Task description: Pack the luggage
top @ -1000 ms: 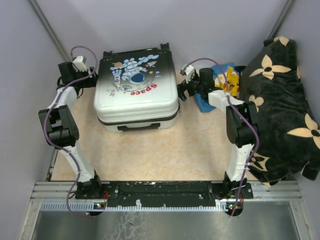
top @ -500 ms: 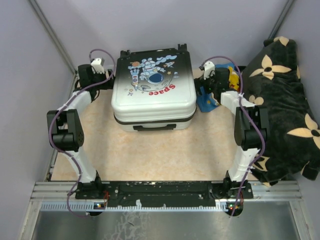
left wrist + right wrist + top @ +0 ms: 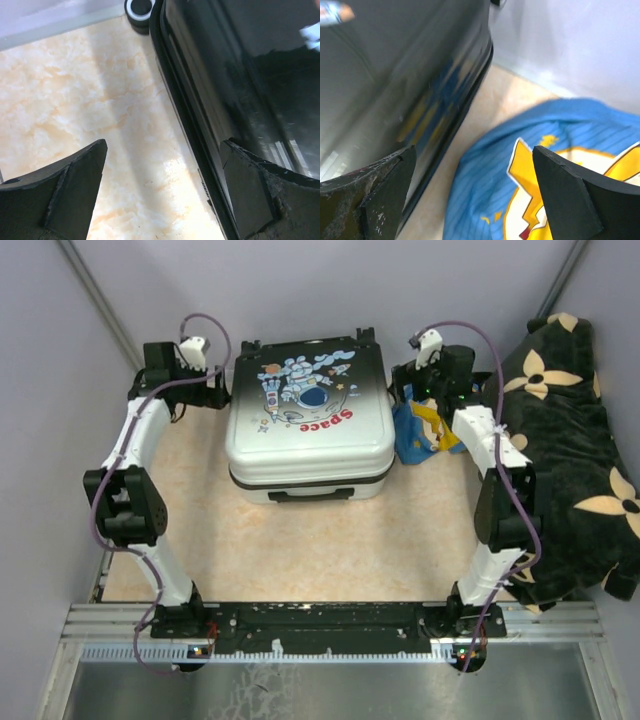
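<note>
- Seen from above, the luggage (image 3: 308, 420) lies shut and flat in the upper middle of the frame. Its astronaut print and red "Space" face up, and it rests on the pale marbled surface (image 3: 330, 550).
- My left tool (image 3: 164, 147) sits at the case's left flank, in the upper left of the overhead frame. Its wrist camera shows the jaws spread wide with only bare surface between them.
- The finger (image 3: 260, 195) at the lower right of that wrist view overlaps the glossy black shell. I cannot tell whether it touches.
- A black wheel (image 3: 139, 7) of the case shows at the top edge of the same view.
- My right tool (image 3: 474, 150) sits at the case's right flank, upper right of centre in the overhead frame. Its jaws are also wide apart and hold nothing.
- In its wrist view the dark shell fills the upper left, and a blue cloth (image 3: 560, 130) with a yellow cartoon figure fills the lower right.
- The cloth lies crumpled just beside the luggage, between it and the black flower-patterned cushion (image 3: 560, 440) along the right edge of the overhead frame.
</note>
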Motion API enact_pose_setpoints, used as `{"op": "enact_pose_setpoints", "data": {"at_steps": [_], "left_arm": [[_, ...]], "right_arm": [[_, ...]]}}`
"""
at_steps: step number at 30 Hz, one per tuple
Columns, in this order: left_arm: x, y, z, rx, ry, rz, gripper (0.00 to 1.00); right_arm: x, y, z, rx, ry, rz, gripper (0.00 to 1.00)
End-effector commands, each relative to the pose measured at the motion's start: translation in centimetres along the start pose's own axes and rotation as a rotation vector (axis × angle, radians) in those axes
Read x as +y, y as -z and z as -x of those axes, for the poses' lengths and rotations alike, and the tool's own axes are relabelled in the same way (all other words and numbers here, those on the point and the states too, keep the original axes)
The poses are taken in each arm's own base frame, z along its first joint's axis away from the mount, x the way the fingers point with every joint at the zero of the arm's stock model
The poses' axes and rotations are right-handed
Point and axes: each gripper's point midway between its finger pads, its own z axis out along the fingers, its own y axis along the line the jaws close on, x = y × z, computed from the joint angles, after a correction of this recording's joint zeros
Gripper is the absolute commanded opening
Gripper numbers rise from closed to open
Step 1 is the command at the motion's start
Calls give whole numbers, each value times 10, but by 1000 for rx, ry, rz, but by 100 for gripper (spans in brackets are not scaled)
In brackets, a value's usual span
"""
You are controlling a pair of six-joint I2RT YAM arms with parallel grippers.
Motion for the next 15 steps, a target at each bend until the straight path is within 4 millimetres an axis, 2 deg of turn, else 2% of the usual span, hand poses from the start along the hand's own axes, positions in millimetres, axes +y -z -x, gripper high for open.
{"op": "enact_pose_setpoints", "data": {"at_steps": [1, 3, 5, 6, 8, 11, 13, 15], "left_arm": [[-7, 44, 46, -60, 4, -118, 100], [16, 54, 57, -71, 30, -78, 100], [32, 66, 64, -84, 42, -42, 100], [36, 71, 65, -85, 40, -21, 100], [45, 80, 60, -71, 39, 29, 100], [52, 89, 34, -24, 65, 81, 100], [51, 91, -2, 34, 100, 92, 100], [48, 96, -28, 74, 103, 111, 100]], "right_arm": [[-9, 46, 92, -188, -22, -1, 99], [-18, 58, 104, -213, -62, -16, 99], [-27, 71, 111, -233, -110, -26, 99], [-33, 75, 109, -232, -140, -31, 99], [-45, 95, 115, -256, -191, -52, 99], [-63, 114, 98, -246, -257, -91, 99], [-69, 126, 80, -227, -294, -118, 99], [-73, 134, 58, -201, -340, -135, 99]]}}
